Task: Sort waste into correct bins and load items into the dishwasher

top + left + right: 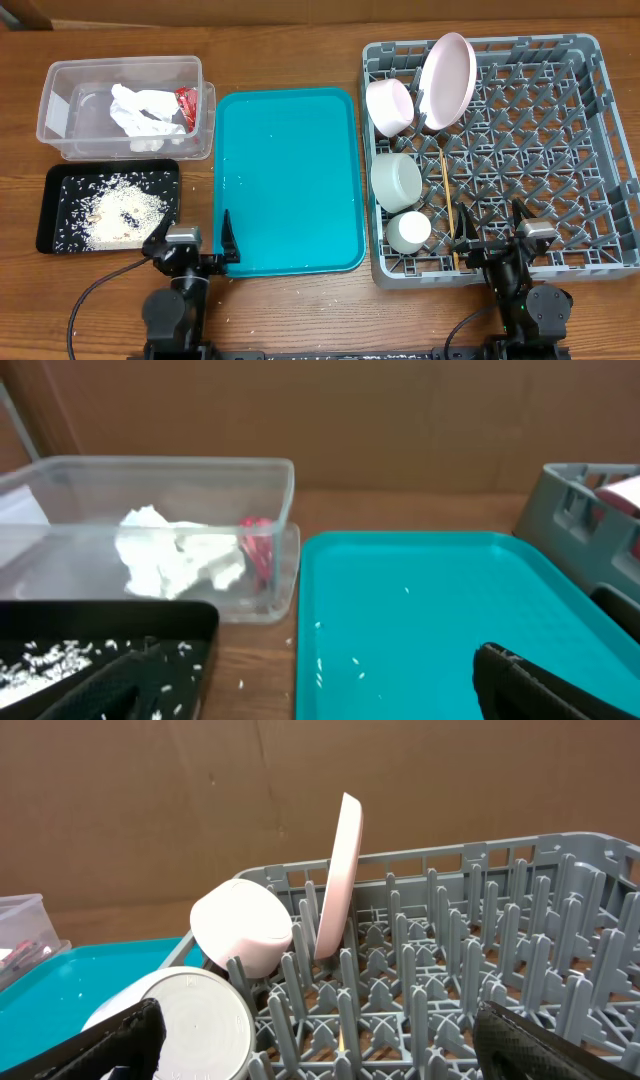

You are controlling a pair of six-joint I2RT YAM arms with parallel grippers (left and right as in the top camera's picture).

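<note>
The grey dish rack [560, 150] at the right holds the pale pink plate [446, 80] on edge, the pink bowl [389, 105], the grey-green bowl [396, 180], the white cup [408, 232] and the wooden chopsticks [448, 205]. The clear tub [60, 100] at the back left holds the crumpled napkin [140, 112] and red-and-white wrapper [186, 108]. The black tray [50, 190] holds rice. My left gripper [190, 240] is open and empty at the teal tray's front left corner. My right gripper [495, 232] is open and empty over the rack's front edge, beside the cup [195, 1025].
The large teal serving tray [290, 180] lies in the middle with a few rice grains [340, 660] on it. Stray grains lie on the wood between it and the black tray [110, 625]. A brown wall stands behind the table.
</note>
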